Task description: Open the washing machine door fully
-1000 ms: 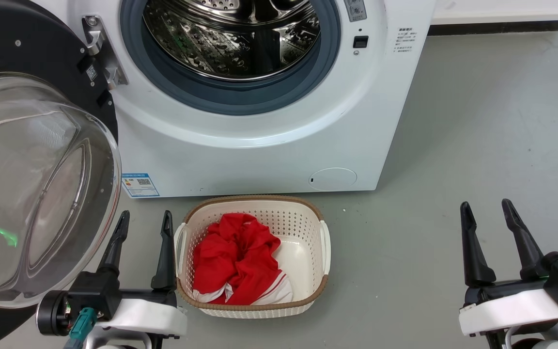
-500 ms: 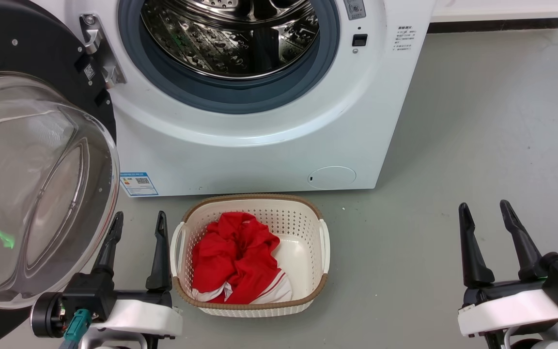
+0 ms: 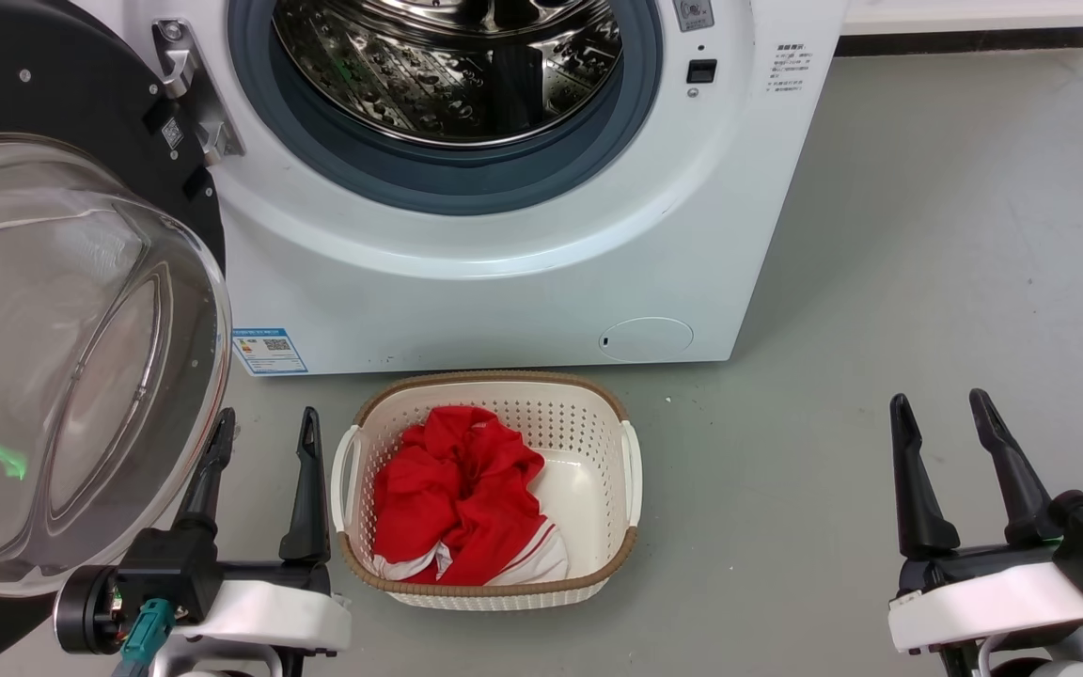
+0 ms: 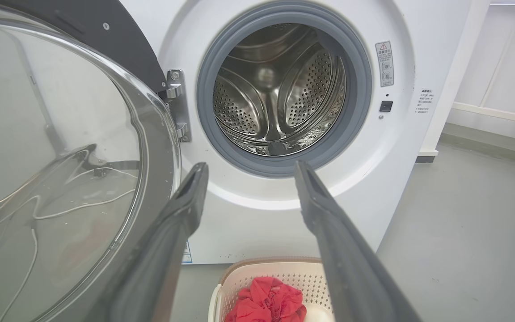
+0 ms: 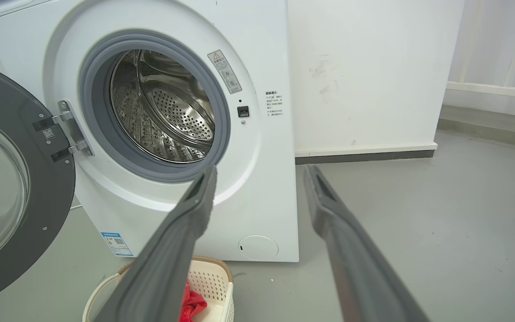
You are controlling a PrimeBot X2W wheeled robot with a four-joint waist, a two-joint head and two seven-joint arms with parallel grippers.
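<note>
drum mouth [image 3: 447, 75]: unblocked | washing machine door [image 3: 62, 357]: bulges beside left end effector [image 3: 266, 416] | basket [image 3: 560, 428]: below mouth

Room: smooth grey floor [image 3: 927, 235], faint specks. Plain white wall [image 5: 365, 67] behind, smudged, with a dark skirting strip [image 5: 365, 157] at its base. Even, soft light.
</note>
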